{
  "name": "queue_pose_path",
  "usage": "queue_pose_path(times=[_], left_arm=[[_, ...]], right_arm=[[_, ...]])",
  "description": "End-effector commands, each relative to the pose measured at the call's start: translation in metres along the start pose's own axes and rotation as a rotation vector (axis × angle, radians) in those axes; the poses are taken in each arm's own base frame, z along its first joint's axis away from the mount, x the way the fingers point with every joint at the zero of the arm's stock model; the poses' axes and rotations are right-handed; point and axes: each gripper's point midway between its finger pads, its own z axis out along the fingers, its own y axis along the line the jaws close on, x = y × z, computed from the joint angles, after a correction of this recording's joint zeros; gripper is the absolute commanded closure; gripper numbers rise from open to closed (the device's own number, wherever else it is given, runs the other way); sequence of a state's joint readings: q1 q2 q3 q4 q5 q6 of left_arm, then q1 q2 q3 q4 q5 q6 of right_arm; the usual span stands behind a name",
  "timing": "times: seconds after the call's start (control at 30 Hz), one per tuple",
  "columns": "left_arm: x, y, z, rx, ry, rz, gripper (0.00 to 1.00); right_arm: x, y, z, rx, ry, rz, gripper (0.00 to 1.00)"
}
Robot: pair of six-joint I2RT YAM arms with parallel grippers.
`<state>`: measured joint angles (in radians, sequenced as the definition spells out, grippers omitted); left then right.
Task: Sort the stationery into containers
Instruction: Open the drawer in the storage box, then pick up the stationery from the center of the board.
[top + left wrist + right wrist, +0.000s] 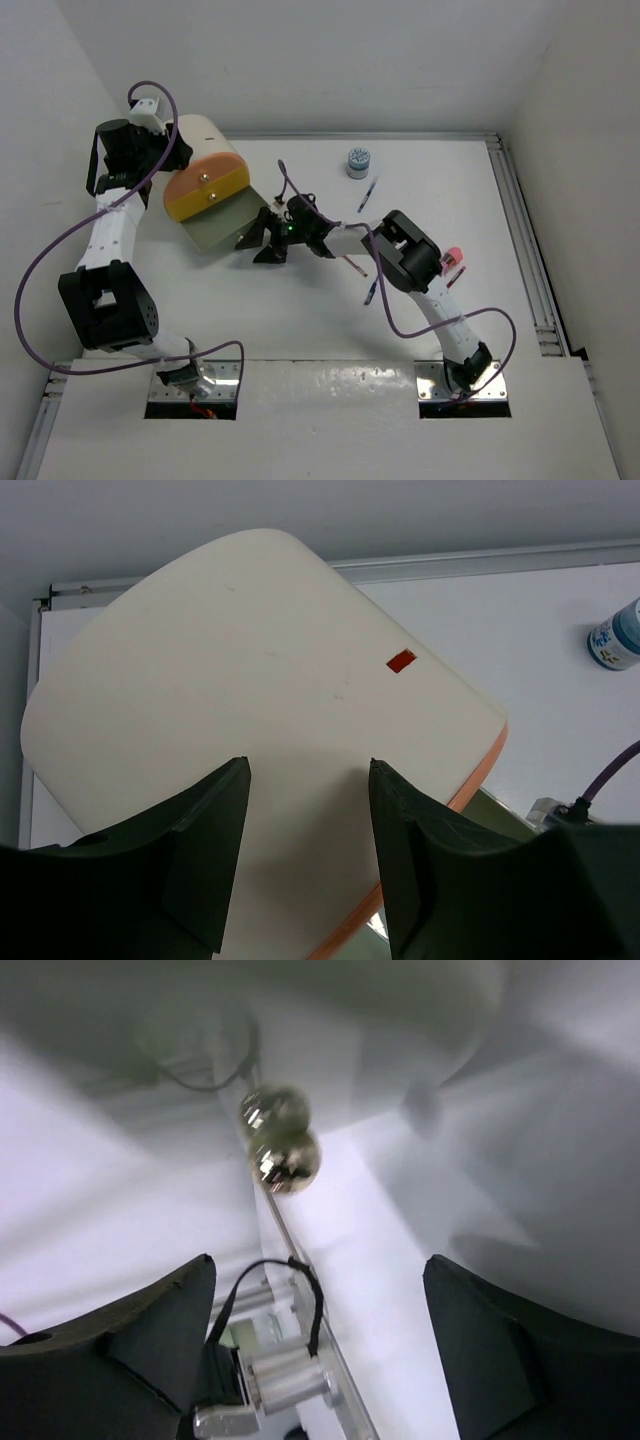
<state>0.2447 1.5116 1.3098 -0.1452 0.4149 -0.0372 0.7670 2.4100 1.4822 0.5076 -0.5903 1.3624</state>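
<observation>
White walls close round a white desk (440, 200) in the top view. We see a small chest of drawers at the far left, its front turned toward the right claw (258, 245). That claw sits just beside the chest, fingers parted and nothing between them. The tub (358, 161) stands toward the far edge, well apart from the chest. One blue pen (368, 195) lies near the tub. A red pen (352, 265) and a second blue pen (372, 291) lie on the desk by the right arm (410, 255).

From the left wrist we look along the left claw (305, 780). Its fingers (200, 860) stand apart over the chest's cream wall and grip nothing that we can see. Whether they touch the wall we cannot tell. The tub shows at the right edge.

From the right wrist the picture is blurred. We make out the right claw spread wide and empty, with what may be a shiny metal knob (280, 1145) ahead.
</observation>
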Motion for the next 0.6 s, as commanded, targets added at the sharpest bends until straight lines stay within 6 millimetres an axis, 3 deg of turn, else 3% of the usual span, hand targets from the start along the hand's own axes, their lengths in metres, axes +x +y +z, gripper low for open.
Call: queue_pose_path(times=[0.0,0.03,0.1,0.2,0.23,0.27,0.33,0.37,0.43,0.47,0.53,0.57], left_arm=[[0.069,-0.013,-0.005,0.038,0.233,-0.146,0.44],[0.066,-0.014,-0.006,0.04,0.228,-0.147,0.43],[0.061,-0.016,-0.006,0.046,0.219,-0.14,0.43],[0.045,-0.017,-0.008,0.05,0.191,-0.114,0.43],[0.04,-0.018,-0.009,0.051,0.18,-0.107,0.43],[0.036,-0.018,-0.01,0.052,0.17,-0.102,0.43],[0.023,-0.021,-0.013,0.057,0.143,-0.094,0.43],[0.017,-0.025,-0.013,0.065,0.132,-0.092,0.42],[0.008,-0.033,-0.017,0.076,0.114,-0.074,0.43],[0.005,-0.035,-0.019,0.072,0.108,-0.062,0.42],[-0.003,-0.044,-0.024,0.079,0.089,-0.011,0.42],[-0.004,-0.044,-0.027,0.064,0.094,0.008,0.4]], right_arm=[[-0.006,0.047,-0.024,-0.069,-0.007,-0.14,0.18],[-0.007,0.058,-0.034,-0.068,-0.013,-0.163,0.19],[-0.01,0.052,-0.049,-0.018,-0.027,-0.217,0.23],[-0.016,0.069,-0.089,0.027,-0.044,-0.341,0.31],[-0.015,0.063,-0.101,0.07,-0.033,-0.349,0.34],[-0.027,0.075,-0.123,0.08,-0.073,-0.427,0.37],[-0.04,0.057,-0.153,0.189,-0.1,-0.41,0.42],[-0.047,0.062,-0.17,0.208,-0.122,-0.47,0.43],[-0.058,0.033,-0.205,0.308,-0.137,-0.495,0.42],[-0.062,0.037,-0.226,0.321,-0.172,-0.521,0.41],[-0.067,0.007,-0.265,0.418,-0.171,-0.557,0.3],[-0.068,0.002,-0.282,0.454,-0.164,-0.595,0.27]])
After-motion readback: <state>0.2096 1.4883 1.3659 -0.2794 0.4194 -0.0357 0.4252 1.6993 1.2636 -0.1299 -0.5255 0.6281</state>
